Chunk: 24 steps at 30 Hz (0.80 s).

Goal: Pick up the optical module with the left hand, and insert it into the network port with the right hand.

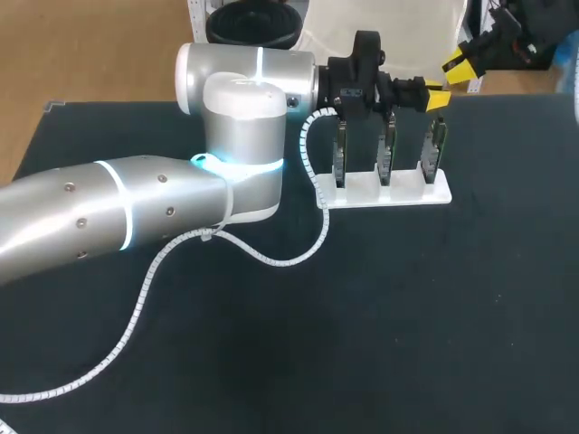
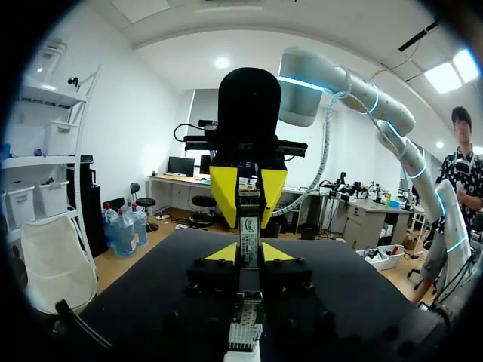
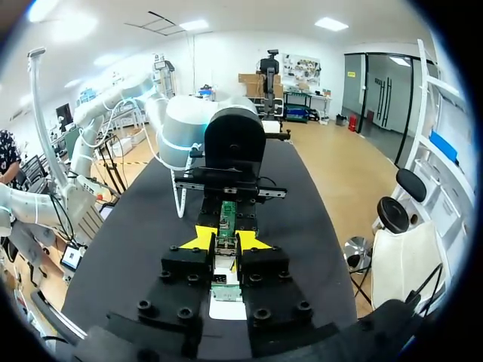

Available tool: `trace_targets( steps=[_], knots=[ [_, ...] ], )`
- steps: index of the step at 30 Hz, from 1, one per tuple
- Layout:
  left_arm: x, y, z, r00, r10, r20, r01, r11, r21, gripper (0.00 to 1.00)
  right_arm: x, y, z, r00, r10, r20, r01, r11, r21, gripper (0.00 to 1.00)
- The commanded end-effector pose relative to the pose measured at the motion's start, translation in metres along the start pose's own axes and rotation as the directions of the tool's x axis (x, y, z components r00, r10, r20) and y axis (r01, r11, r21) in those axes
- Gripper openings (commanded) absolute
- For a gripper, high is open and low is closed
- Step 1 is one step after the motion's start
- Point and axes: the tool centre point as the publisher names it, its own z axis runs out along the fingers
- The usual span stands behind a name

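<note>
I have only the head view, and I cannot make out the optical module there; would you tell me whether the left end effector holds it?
Observer: Yes. In the left wrist view the left end effector is shut on the optical module, with a yellow tip touching each side.
Operator: Thank you. And the other arm?
Observer: The right end effector faces the left one and is closing at the module's far end, but only the left one holds it yet.
Operator: What lies beneath them?
Observer: Under the left end effector, the left wrist view shows a green board carrying a metal cage, probably the network port.
</note>
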Motion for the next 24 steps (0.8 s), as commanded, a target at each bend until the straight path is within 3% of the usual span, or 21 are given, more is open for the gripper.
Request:
trace_targets(
  steps=[1,5,6,7,16,24],
  knots=[
    [-0.001,-0.004,0.0009,1.0,0.0,-0.001,0.0,1.0,0.0,0.0,0.0008,-0.0019,0.0015,1.0,-0.003,-0.001,0.003,1.0,0.006,0.0],
    [-0.001,-0.004,0.0009,1.0,0.0,-0.001,0.0,1.0,0.0,0.0,0.0005,-0.0015,0.0021,1.0,-0.005,-0.001,0.005,1.0,0.004,0.0],
    [-0.001,-0.004,0.0009,1.0,0.0,-0.001,0.0,1.0,0.0,0.44,0.0003,-0.0012,0.0023,1.0,-0.007,0.0,0.007,1.0,0.004,0.0],
    [-0.001,-0.004,0.0009,1.0,0.0,-0.001,0.0,1.0,0.0,1.0,0.0002,-0.0009,0.0024,1.0,-0.007,-0.001,0.007,1.0,0.004,0.0],
    [-0.001,-0.004,0.0009,1.0,0.0,-0.001,0.0,1.0,0.0,1.0,0.0003,0.0013,0.0019,1.0,-0.009,-0.001,0.009,1.0,0.007,0.0],
    [-0.0022,-0.0078,-0.0016,0.996,0.05,-0.077,-0.051,0.998,-0.021,1.0,0.0009,0.0026,0.0014,1.0,-0.011,0.001,0.011,1.0,0.007,0.0]
  ],
)
